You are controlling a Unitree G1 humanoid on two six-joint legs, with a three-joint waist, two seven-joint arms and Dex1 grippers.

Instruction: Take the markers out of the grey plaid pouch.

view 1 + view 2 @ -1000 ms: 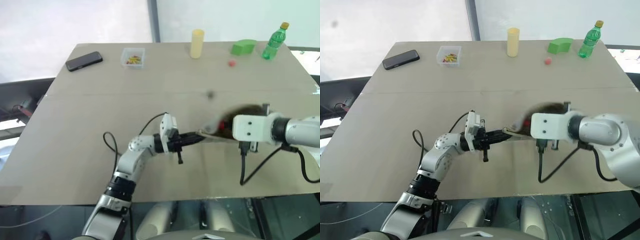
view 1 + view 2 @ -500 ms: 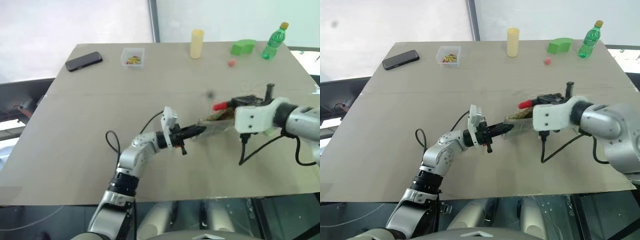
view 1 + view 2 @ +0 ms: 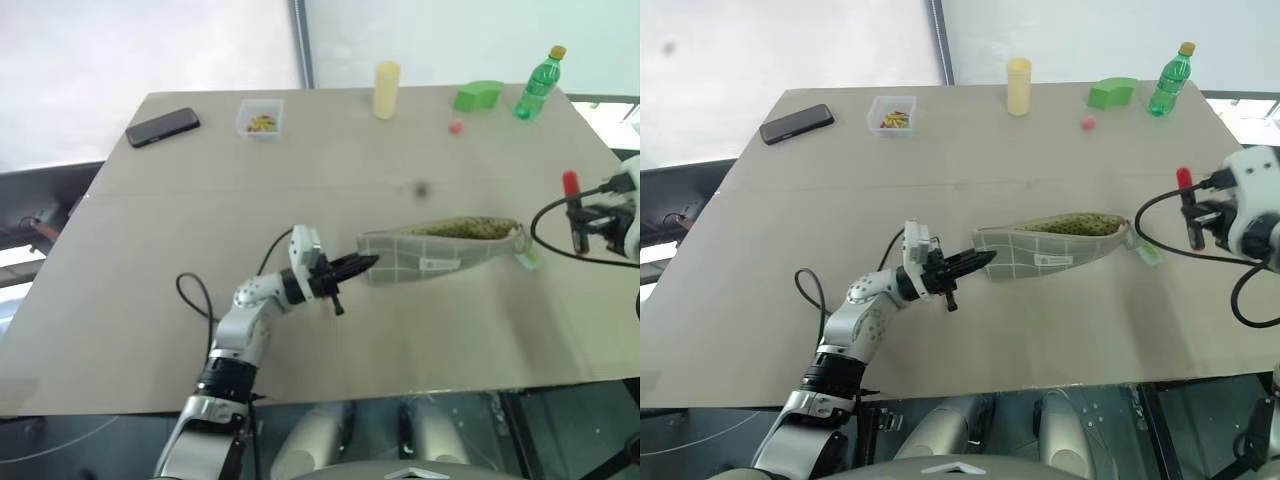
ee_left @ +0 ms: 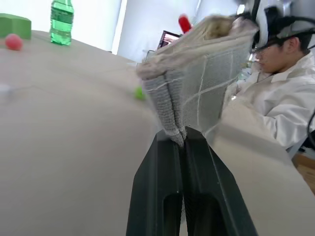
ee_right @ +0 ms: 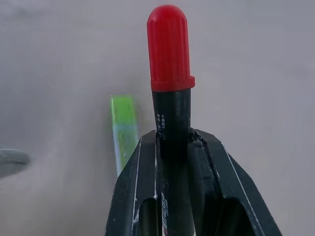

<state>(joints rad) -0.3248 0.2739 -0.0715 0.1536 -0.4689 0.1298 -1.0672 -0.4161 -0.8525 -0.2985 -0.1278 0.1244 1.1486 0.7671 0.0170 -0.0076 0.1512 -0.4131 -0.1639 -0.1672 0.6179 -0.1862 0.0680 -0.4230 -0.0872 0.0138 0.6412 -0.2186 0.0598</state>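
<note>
The grey plaid pouch [image 3: 440,255] lies lengthwise near the table's middle, its yellowish lining showing along the top. My left gripper [image 3: 358,266] is shut on the pouch's left end, and the fabric is pinched between its fingers [image 4: 165,152]. Far to the right, above the table edge, my right gripper [image 3: 582,215] is shut on the dark marker with the red cap [image 5: 170,73], held upright. The pale green marker [image 3: 527,260] lies on the table just beyond the pouch's right end, and its green cap [image 5: 123,110] appears behind the held marker.
Along the far edge stand a black phone [image 3: 163,126], a small clear box [image 3: 259,121], a yellow cylinder [image 3: 386,90], a green block [image 3: 478,96], a red ball [image 3: 456,127] and a green bottle [image 3: 535,83]. A person in white [image 4: 280,103] sits beyond the table.
The right gripper drew the red-capped marker out of the pouch and swung far right. The left gripper pulled the pouch's end leftward. The green marker now lies beside the pouch.
</note>
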